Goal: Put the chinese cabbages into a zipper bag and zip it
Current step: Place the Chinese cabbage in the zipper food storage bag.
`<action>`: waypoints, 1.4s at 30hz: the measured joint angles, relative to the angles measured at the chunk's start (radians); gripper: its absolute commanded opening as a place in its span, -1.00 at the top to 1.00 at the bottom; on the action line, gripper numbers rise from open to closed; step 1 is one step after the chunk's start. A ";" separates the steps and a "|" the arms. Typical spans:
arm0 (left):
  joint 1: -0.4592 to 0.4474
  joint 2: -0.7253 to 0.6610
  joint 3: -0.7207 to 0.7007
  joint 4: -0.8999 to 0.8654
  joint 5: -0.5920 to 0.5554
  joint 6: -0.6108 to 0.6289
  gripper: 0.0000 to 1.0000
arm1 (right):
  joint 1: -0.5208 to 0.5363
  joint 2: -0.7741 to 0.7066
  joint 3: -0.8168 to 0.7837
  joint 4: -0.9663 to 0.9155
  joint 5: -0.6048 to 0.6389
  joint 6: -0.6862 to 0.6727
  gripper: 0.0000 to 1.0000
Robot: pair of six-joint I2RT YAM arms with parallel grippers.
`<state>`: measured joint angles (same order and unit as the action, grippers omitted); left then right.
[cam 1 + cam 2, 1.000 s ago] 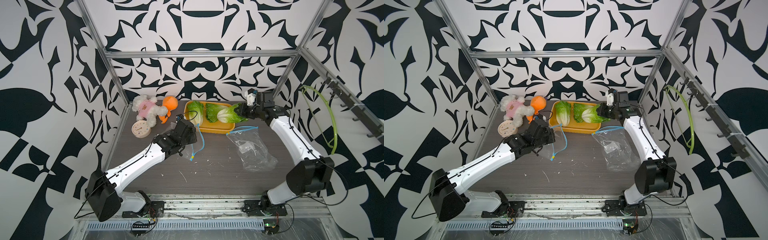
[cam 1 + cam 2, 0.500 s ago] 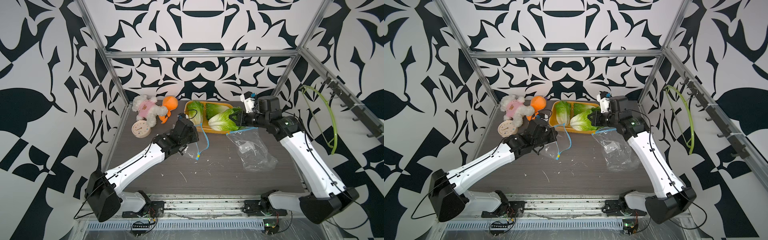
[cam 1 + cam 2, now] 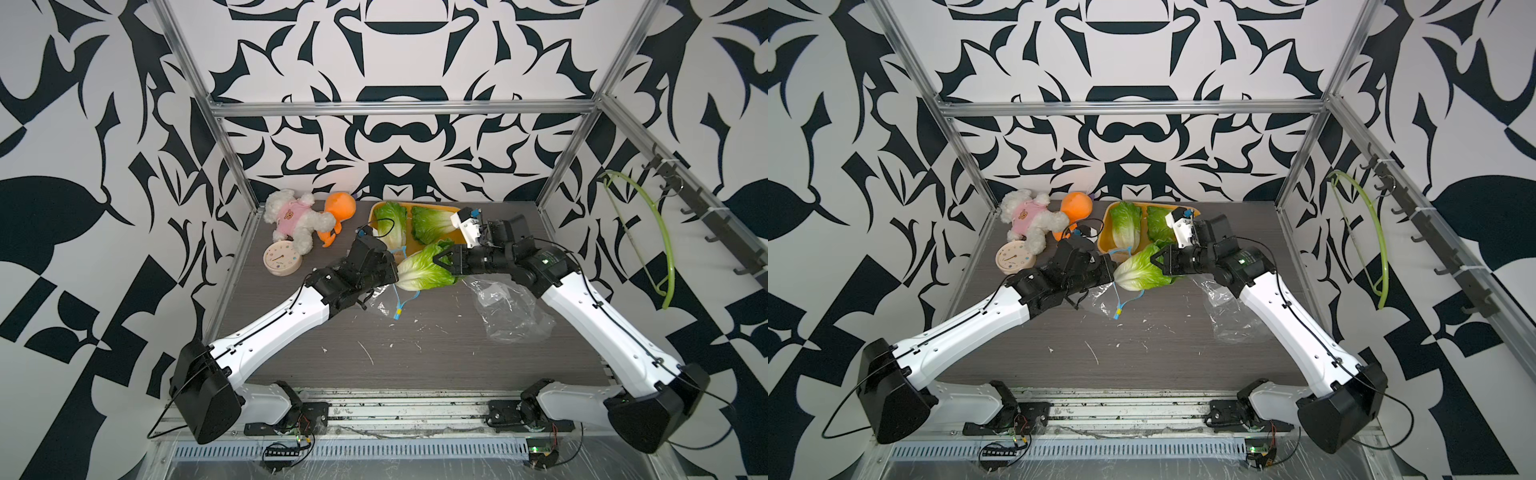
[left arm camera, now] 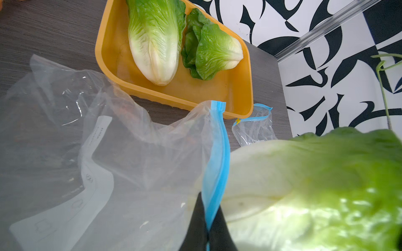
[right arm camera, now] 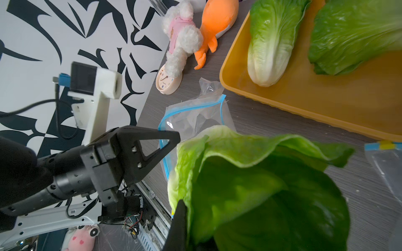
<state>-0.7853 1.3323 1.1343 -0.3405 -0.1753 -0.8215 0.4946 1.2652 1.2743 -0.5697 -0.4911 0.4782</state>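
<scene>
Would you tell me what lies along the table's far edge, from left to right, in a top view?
White plush bear, orange plush toy, left tray cabbage, right tray cabbage.

Three cabbages (image 3: 390, 226) (image 3: 430, 222) (image 3: 419, 272), two bags (image 3: 380, 297) (image 3: 513, 313), three plush toys (image 3: 293, 222) (image 3: 340, 206) (image 5: 80, 239), one tray (image 4: 235, 91), one clock (image 3: 281, 259).

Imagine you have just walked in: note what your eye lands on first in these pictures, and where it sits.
The bright green Chinese cabbage hangs mid-table, clamped in the right tool, its pale base pointing at the clear zipper bag whose blue edge the left tool pinches. At the back, a yellow tray holds a long cabbage and a stubby cabbage.
</scene>
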 measured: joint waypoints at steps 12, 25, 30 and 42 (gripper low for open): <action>0.000 -0.028 0.012 0.001 0.016 0.007 1.00 | 0.079 0.035 -0.104 0.161 -0.078 0.024 1.00; 0.002 -0.082 0.006 0.004 -0.038 -0.074 1.00 | 0.144 0.004 -0.240 0.375 0.014 0.156 1.00; 0.002 -0.118 -0.022 0.011 -0.060 -0.127 1.00 | 0.145 -0.039 -0.248 0.422 0.092 0.221 1.00; 0.002 -0.122 -0.049 0.057 -0.084 -0.211 1.00 | 0.206 0.029 -0.252 0.498 0.080 0.249 1.00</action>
<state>-0.7834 1.2102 1.0851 -0.2836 -0.2592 -1.0321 0.7002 1.2945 1.0225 -0.0715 -0.4107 0.7277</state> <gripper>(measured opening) 0.043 0.067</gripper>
